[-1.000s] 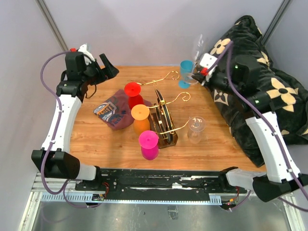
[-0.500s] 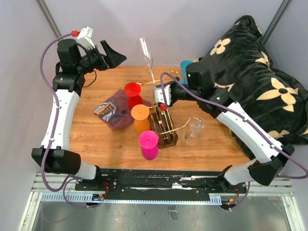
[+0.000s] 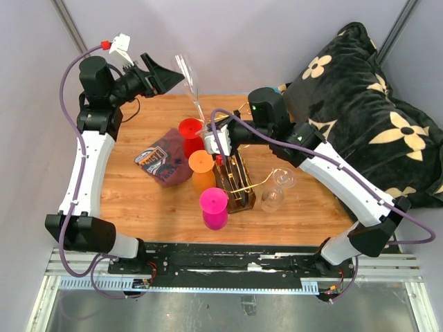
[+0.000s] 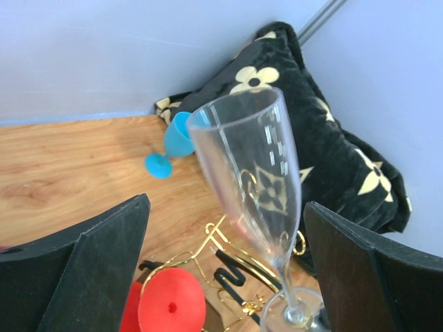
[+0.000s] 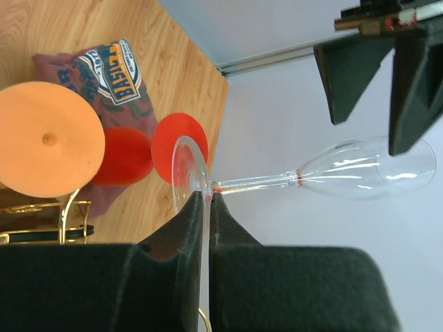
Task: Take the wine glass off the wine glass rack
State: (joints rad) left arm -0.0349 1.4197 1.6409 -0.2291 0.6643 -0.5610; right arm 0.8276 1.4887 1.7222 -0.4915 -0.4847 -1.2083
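My wooden desk (image 3: 138, 200) between pale grey walls (image 3: 228, 41); black flowered cushion (image 3: 374, 117) slumped at my right edge.

Four coloured glasses (image 3: 214, 200), two clear glasses (image 3: 272, 198), one rack (image 3: 235, 173).

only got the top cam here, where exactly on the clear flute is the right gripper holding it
Observer: By the foot. In the right wrist view the right gripper pinches the round base of the clear flute, and the stem sticks straight out from it.
Operator: is the left gripper touching the bowl
Observer: No. In the left wrist view the left gripper is wide open and the bowl sits between its fingers with a gap on each side.
Operator: blue glass is mostly behind the arm for me, where is it
Observer: The blue glass is on the table near its far edge, close to the pillow.
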